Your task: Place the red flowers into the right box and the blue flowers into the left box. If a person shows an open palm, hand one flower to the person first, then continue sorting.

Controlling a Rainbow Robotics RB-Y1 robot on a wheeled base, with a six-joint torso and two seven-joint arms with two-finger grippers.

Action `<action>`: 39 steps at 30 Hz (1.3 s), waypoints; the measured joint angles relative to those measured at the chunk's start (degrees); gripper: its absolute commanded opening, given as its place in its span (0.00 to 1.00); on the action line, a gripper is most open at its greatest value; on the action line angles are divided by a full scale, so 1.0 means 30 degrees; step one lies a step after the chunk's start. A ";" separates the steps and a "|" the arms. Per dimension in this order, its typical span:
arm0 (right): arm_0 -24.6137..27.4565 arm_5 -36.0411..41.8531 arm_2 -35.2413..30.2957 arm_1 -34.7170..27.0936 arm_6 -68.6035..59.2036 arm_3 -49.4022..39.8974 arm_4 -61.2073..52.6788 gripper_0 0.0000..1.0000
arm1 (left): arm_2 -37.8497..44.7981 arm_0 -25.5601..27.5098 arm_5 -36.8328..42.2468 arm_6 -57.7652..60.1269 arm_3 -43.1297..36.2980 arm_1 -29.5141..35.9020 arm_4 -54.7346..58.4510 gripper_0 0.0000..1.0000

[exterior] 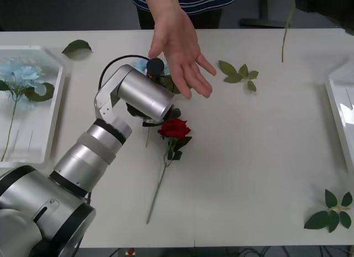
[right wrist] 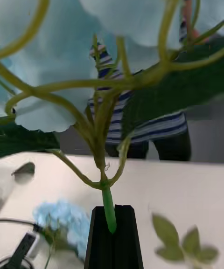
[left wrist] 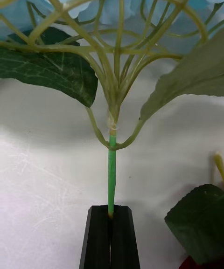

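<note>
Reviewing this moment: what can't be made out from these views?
- Right box: cut off by the front view's right edge, so its contents cannot be told.
- Left gripper, shut on a blue flower: in the front view, hidden beneath the left arm and the person's hand.
- Right gripper, shut on a blue flower: the bloom is cut off by the picture's edge and blurred.

Left arm [exterior: 83, 157] clad in brushed silver cylinders, black rings set between segments, black cable looped over the wrist, dark round cap at the end, black flat-faced fingers [left wrist: 99, 238], person [exterior: 182, 0] dressed in a navy-and-white striped top
</note>
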 measured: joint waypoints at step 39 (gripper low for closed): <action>-0.8345 -0.0992 0.3951 0.2100 -0.3668 0.9259 0.6282 0.01 | 0.0135 -0.0003 0.0049 -0.0006 0.0005 -0.0001 0.0000 0.00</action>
